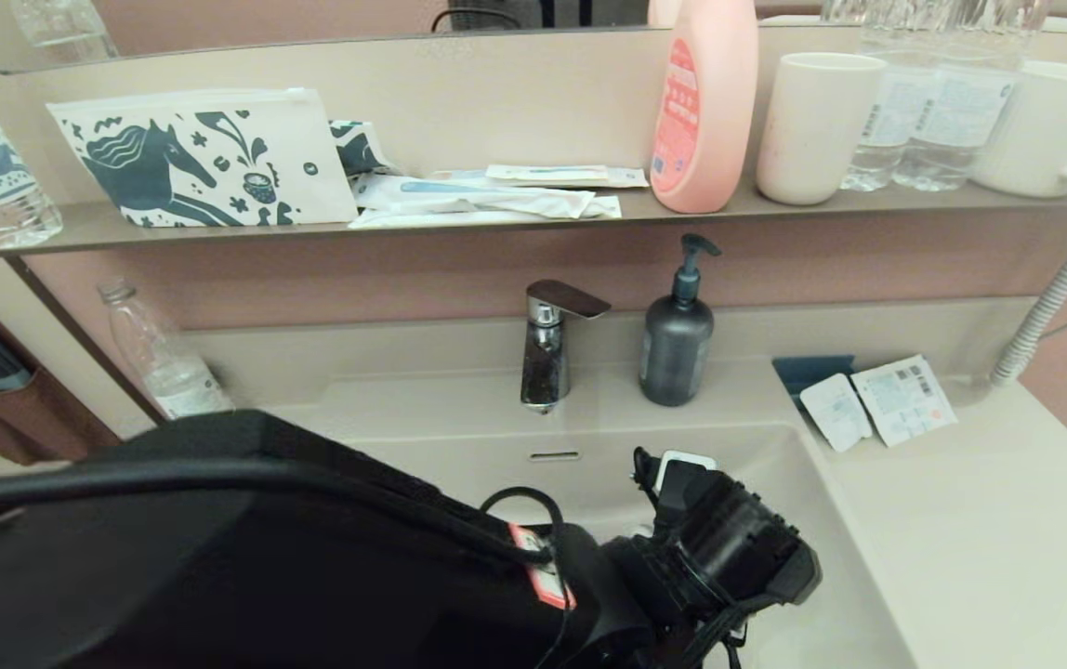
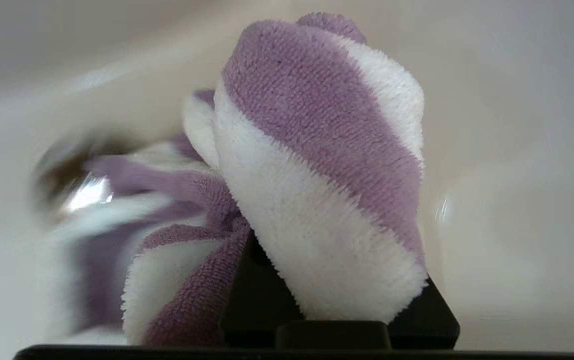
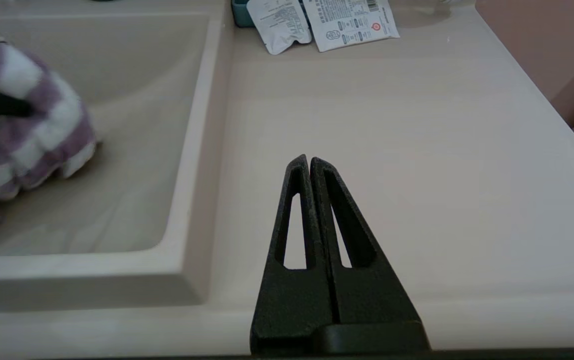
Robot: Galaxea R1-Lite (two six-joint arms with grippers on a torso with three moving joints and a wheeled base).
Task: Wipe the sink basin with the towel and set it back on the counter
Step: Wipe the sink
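The left end effector (image 2: 337, 320) reaches down inside the sink basin (image 3: 132, 150), clamped on the bunched purple-and-white striped towel (image 2: 317, 165) so its folds drag the basin floor. The right end effector (image 3: 309, 165) (fingers pressed together, empty) idles above the counter (image 3: 417, 150). Sachet print is unreadable.

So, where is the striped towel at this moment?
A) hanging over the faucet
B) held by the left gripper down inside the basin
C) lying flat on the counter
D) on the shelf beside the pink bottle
B: the left gripper is shut on the towel, and the right wrist view shows the towel down in the basin, not on the counter.
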